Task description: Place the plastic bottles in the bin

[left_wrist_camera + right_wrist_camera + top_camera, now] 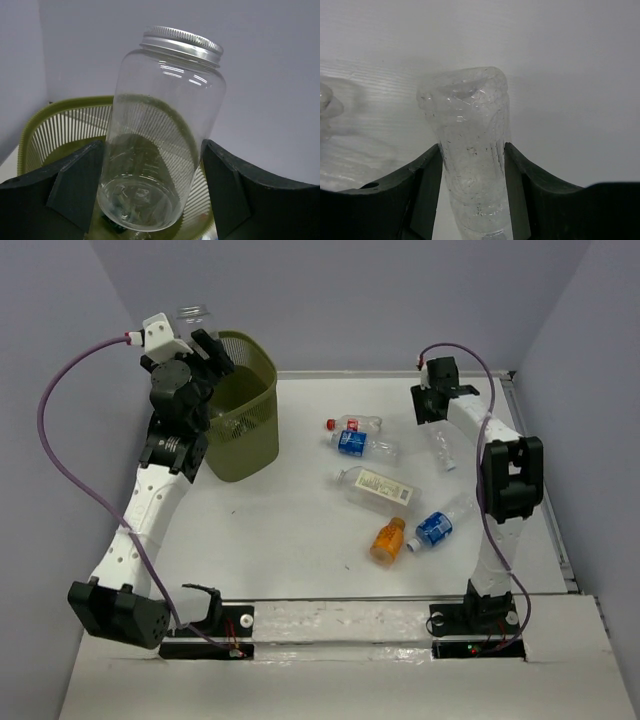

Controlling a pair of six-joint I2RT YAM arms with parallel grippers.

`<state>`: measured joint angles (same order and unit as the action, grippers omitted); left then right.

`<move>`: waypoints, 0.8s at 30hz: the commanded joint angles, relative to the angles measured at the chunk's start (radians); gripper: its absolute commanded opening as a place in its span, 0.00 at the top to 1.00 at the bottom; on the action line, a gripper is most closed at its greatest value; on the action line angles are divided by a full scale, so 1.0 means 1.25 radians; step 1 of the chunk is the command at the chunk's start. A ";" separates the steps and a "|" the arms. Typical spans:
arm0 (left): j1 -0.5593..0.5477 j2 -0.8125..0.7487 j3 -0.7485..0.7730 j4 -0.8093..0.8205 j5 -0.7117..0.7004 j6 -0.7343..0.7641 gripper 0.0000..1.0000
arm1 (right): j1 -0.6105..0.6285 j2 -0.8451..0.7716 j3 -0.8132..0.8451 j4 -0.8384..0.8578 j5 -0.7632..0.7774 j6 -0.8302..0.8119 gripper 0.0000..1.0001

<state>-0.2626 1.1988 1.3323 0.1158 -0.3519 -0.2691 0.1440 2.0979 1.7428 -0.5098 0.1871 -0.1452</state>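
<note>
My left gripper [203,340] is raised over the olive-green mesh bin [250,430] and is shut on a clear wide bottle with a silver lid [197,317]. In the left wrist view the bottle [165,120] stands tilted between the fingers [75,185], with the bin [55,125] below. My right gripper [434,423] is down at the table's back right, shut on a clear crumpled bottle [442,450]. In the right wrist view that bottle [472,130] is pressed between both fingers [427,185].
Loose on the table: a red-labelled bottle [352,424], a blue-labelled bottle [360,444], a large white-labelled bottle [376,487], an orange bottle [388,540] and another blue-labelled bottle [436,526]. A clear bottle [234,421] lies inside the bin.
</note>
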 commanded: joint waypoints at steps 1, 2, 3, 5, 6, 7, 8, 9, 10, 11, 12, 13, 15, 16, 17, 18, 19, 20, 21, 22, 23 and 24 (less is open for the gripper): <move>0.049 0.047 0.042 0.110 -0.001 -0.023 0.40 | -0.005 -0.192 -0.050 0.168 -0.006 0.041 0.66; 0.057 0.058 0.044 0.126 -0.015 -0.014 0.40 | 0.005 -0.244 -0.084 0.183 -0.011 0.056 0.66; 0.057 0.084 0.044 0.132 -0.029 -0.004 0.40 | 0.005 -0.270 -0.098 0.195 -0.015 0.061 0.67; 0.060 0.107 0.048 0.136 -0.050 0.019 0.40 | 0.036 -0.316 -0.135 0.229 -0.023 0.068 0.67; 0.062 0.126 0.048 0.134 -0.055 0.026 0.39 | 0.047 -0.361 -0.144 0.248 -0.026 0.071 0.67; 0.062 0.131 0.046 0.126 -0.058 0.026 0.36 | 0.058 -0.382 -0.152 0.258 -0.042 0.079 0.67; 0.063 0.134 0.036 0.125 -0.057 0.025 0.19 | 0.068 -0.402 -0.166 0.267 -0.057 0.088 0.67; 0.063 0.134 0.026 0.126 -0.056 0.023 0.12 | 0.088 -0.423 -0.173 0.278 -0.075 0.099 0.67; 0.063 0.127 0.018 0.128 -0.047 0.013 0.07 | 0.102 -0.457 -0.177 0.301 -0.115 0.111 0.67; 0.063 0.120 0.008 0.132 -0.044 0.009 0.03 | 0.118 -0.473 -0.180 0.312 -0.126 0.138 0.67; 0.063 0.112 -0.005 0.134 -0.035 0.004 0.01 | 0.140 -0.483 -0.179 0.324 -0.123 0.141 0.67; 0.063 0.090 -0.013 0.136 -0.016 0.001 0.01 | 0.196 -0.490 -0.165 0.337 -0.098 0.137 0.67; 0.064 0.052 -0.025 0.125 0.008 -0.021 0.01 | 0.247 -0.483 -0.117 0.343 -0.082 0.128 0.67; 0.064 0.038 -0.030 0.117 0.038 -0.029 0.01 | 0.286 -0.472 -0.101 0.351 -0.099 0.133 0.67; 0.064 0.019 -0.036 0.104 0.057 -0.039 0.01 | 0.301 -0.466 -0.086 0.360 -0.119 0.155 0.67; 0.063 -0.019 -0.057 0.103 0.081 -0.051 0.01 | 0.315 -0.457 -0.071 0.382 -0.135 0.168 0.67; 0.063 -0.038 -0.068 0.095 0.118 -0.057 0.01 | 0.329 -0.450 -0.039 0.392 -0.170 0.180 0.67; 0.062 -0.084 -0.092 0.073 0.134 -0.077 0.01 | 0.359 -0.428 -0.018 0.398 -0.181 0.202 0.67; 0.062 -0.110 -0.108 0.065 0.166 -0.084 0.01 | 0.374 -0.414 0.030 0.399 -0.195 0.208 0.67; 0.063 -0.133 -0.124 0.041 0.181 -0.093 0.01 | 0.410 -0.400 0.055 0.424 -0.199 0.212 0.67; 0.063 -0.183 -0.161 0.027 0.197 -0.099 0.01 | 0.426 -0.369 0.082 0.434 -0.202 0.212 0.67; 0.062 -0.211 -0.182 0.011 0.214 -0.115 0.01 | 0.442 -0.352 0.109 0.439 -0.209 0.213 0.67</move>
<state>-0.1879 1.0927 1.1969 0.1680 -0.2070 -0.3397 0.6182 1.5929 1.7126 -0.1009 -0.0090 0.0715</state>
